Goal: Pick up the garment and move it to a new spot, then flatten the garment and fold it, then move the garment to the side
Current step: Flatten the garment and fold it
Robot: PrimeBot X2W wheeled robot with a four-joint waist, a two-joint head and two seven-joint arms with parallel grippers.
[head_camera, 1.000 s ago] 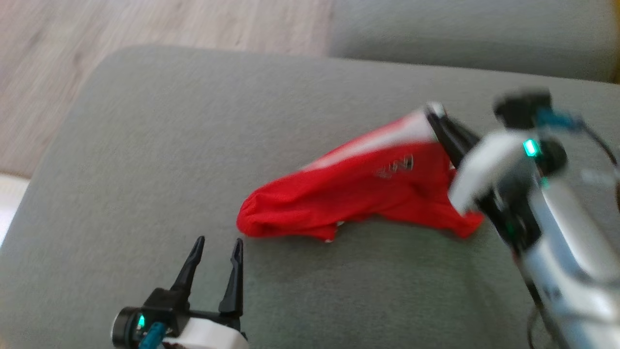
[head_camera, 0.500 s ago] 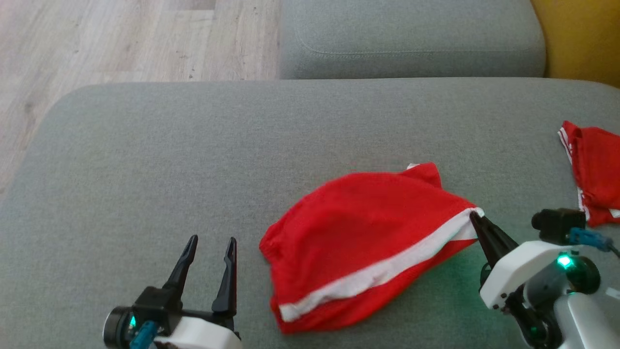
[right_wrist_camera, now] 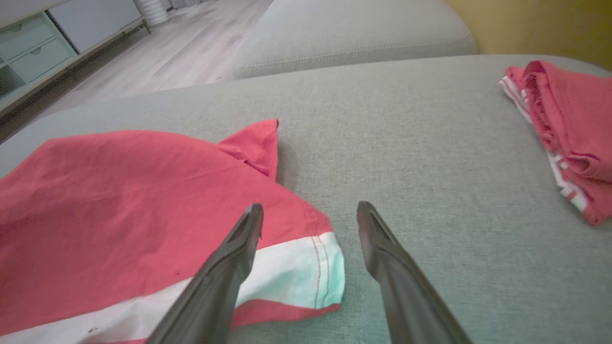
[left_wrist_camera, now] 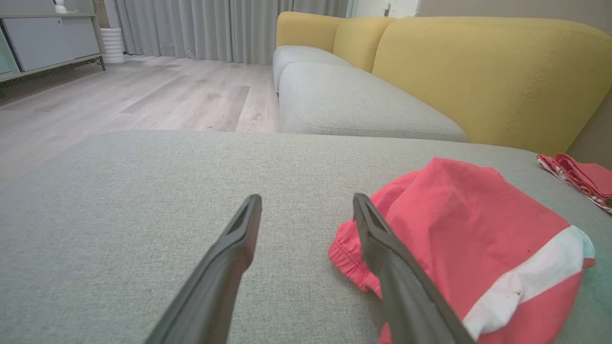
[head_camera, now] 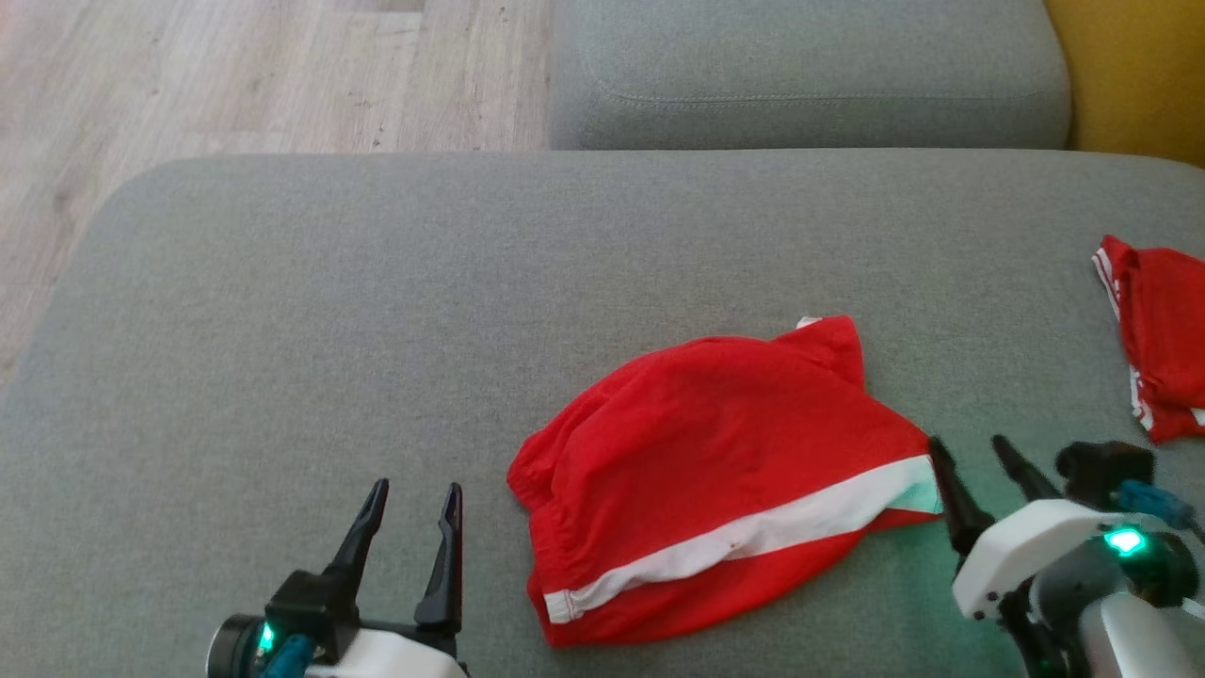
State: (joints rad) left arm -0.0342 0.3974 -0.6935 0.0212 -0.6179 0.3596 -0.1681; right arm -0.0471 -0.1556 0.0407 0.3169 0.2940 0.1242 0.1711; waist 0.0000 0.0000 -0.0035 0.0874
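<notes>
Item: red shorts [head_camera: 725, 471] with a white stripe, lying rumpled on the grey cushion [head_camera: 329, 282], toward my right side. My left gripper [head_camera: 417, 488] is hovering just beside the gathered waistband, fingers standing apart, gripping nothing. My right gripper [head_camera: 968, 443] is sitting at the striped hem corner, fingers spread, one finger crossing over the white stripe; I cannot tell whether it is touching. A red bundle [head_camera: 1153, 339] is lying at the cushion's right edge, well apart. Wooden floor [head_camera: 235, 75] is showing beyond.
</notes>
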